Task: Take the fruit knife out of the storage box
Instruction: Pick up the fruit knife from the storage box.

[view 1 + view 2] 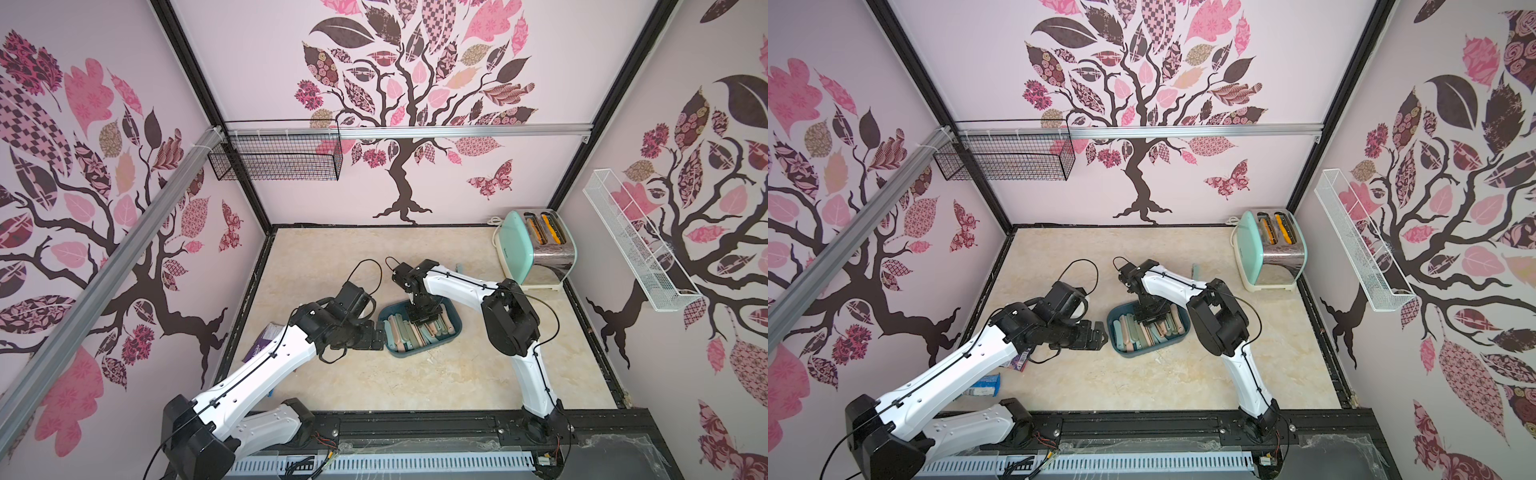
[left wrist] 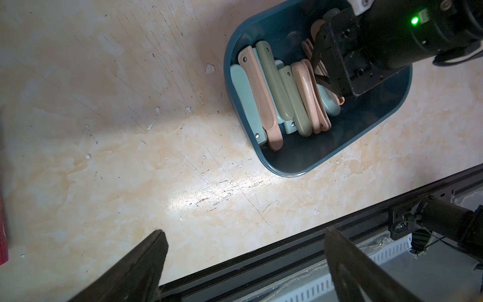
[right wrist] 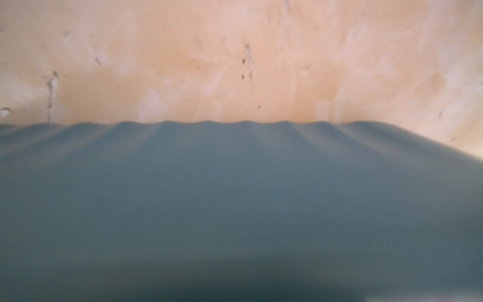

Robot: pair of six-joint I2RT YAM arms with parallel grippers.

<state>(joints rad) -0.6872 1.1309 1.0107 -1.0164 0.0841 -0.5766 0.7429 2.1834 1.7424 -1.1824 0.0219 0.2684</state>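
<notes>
The storage box (image 1: 451,332) (image 1: 1113,332) (image 2: 366,136), a dark teal tub, sits mid-table. Inside it lie several folded fruit knives (image 1: 401,332) (image 2: 258,91) with pink, green and pale blue handles. My right gripper (image 1: 422,322) (image 1: 1152,320) (image 2: 320,70) points down into the box, fingertips among the pink knives; its jaws are nearly closed. A blurred teal surface (image 3: 235,196) fills the lower half of the right wrist view. My left gripper (image 1: 376,334) (image 1: 1098,332) (image 2: 245,240) hovers open and empty just beside the box's left end.
A mint toaster (image 1: 540,249) stands at the back right, and a small teal object (image 1: 1195,270) lies behind the right arm. A purple packet (image 1: 266,340) and a blue carton (image 1: 984,386) lie under the left arm. Wire baskets (image 1: 274,158) (image 1: 636,245) hang on the walls.
</notes>
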